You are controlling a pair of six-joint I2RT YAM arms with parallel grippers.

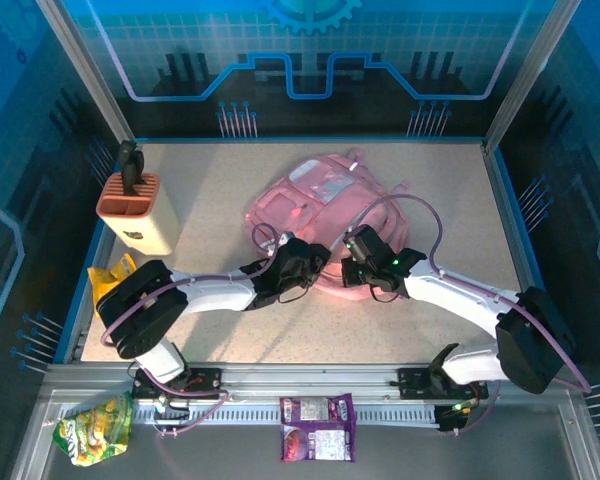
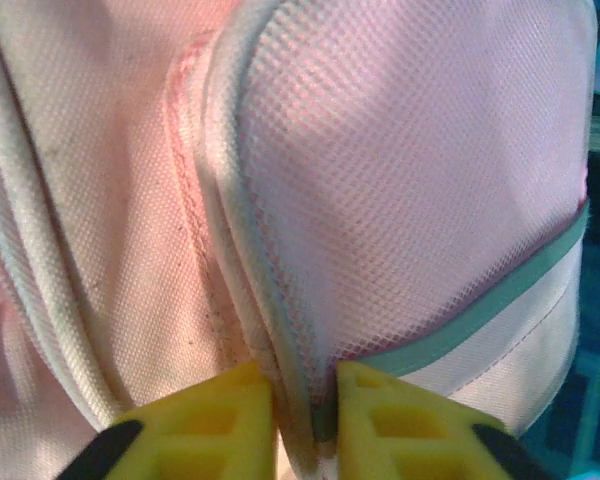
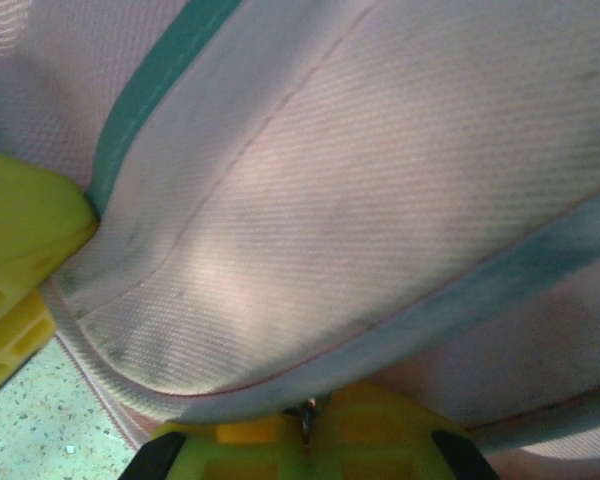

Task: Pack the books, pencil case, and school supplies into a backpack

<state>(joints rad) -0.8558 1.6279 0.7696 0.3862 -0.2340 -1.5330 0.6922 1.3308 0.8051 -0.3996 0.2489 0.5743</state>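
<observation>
The pink backpack (image 1: pixel 315 205) lay at the middle of the worktop (image 1: pixel 220 325), its bulk reaching toward 12 o'clock. Both arms met at its 6 o'clock edge. The left pincer (image 1: pixel 306 262) sat on the backpack's 7 o'clock side. In the left wrist view the left pincer (image 2: pixel 305 420) was nearly closed, its yellow fingers (image 2: pixel 215 420) nipping the piped edge of a pink mesh pocket (image 2: pixel 410 180) with a grey-green trim band. The right pincer (image 1: pixel 357 262) sat at the backpack's 5 o'clock side. In the right wrist view the right pincer (image 3: pixel 302 432) was fully closed under a fold of the backpack (image 3: pixel 310 200), and a small dark metal piece (image 3: pixel 302 410) stood where its pads met. I could not tell what that piece was.

A beige, orange-topped block (image 1: pixel 135 212) stood at 9 o'clock on the worktop. Purple snack packets (image 1: pixel 317 428) lay beyond the worktop's 6 o'clock edge.
</observation>
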